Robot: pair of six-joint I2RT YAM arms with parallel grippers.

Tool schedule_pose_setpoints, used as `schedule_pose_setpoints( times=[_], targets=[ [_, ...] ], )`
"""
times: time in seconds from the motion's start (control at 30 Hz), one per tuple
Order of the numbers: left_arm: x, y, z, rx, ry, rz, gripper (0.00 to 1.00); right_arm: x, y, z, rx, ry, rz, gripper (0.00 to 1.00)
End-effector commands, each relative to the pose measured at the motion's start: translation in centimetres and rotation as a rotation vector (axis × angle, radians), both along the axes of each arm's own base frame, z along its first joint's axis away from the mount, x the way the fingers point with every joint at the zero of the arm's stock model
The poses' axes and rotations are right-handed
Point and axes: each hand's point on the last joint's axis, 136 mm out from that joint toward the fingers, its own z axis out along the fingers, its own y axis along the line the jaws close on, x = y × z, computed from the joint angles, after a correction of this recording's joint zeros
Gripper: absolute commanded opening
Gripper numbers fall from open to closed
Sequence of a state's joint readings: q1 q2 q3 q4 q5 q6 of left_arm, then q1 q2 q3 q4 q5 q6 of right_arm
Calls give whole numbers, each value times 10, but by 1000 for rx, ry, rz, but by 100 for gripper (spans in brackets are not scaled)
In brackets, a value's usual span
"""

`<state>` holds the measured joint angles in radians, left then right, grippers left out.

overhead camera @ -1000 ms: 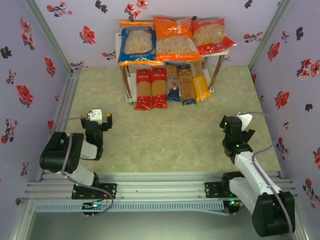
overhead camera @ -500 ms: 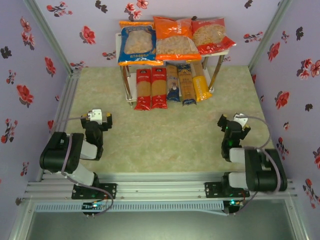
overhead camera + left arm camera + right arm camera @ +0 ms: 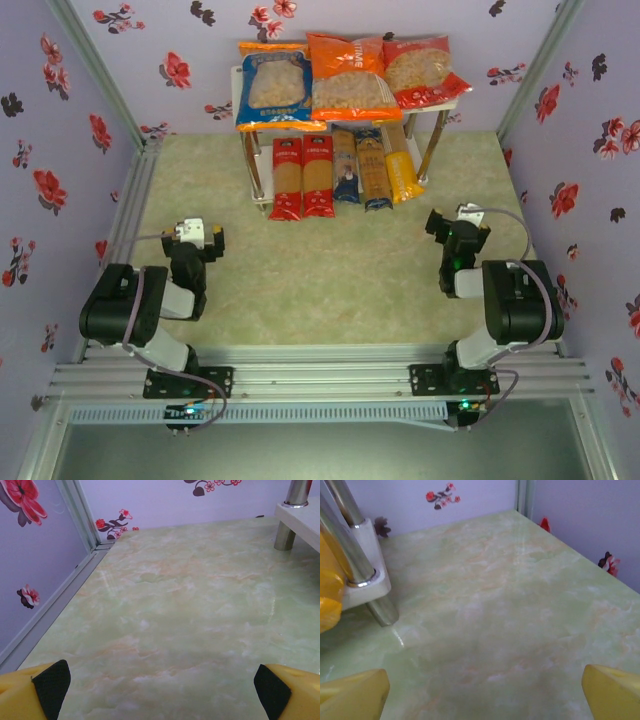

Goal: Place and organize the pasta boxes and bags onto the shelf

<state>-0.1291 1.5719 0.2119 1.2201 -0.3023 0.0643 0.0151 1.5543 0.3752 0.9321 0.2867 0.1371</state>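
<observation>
Left gripper (image 3: 200, 233) and right gripper (image 3: 456, 222), lower frame, gape wide and empty; upper centre, the white two-tier shelf (image 3: 440, 108) holds wide flat plastic pasta bags (image 3: 349, 80) on top, judged soft and slippery, and long narrow spaghetti packs (image 3: 345, 170) below, judged stiff, brittle, best gripped mid-length.

Right end effector (image 3: 457, 225) now seemingly slightly closer to shelf (image 3: 437, 140).
</observation>
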Motion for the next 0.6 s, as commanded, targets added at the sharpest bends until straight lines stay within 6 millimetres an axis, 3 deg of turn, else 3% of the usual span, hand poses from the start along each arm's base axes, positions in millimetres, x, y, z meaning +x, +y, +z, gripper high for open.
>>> schedule_pose_setpoints(
  times=[0.0,0.57],
  targets=[
    [4,-2,7,19,-25,-11,100,-1,3,-8,-18,39,17,99],
    [4,-1,8,17,-25,-9,100,0,9,-7,-30,37,44,99]
  ],
)
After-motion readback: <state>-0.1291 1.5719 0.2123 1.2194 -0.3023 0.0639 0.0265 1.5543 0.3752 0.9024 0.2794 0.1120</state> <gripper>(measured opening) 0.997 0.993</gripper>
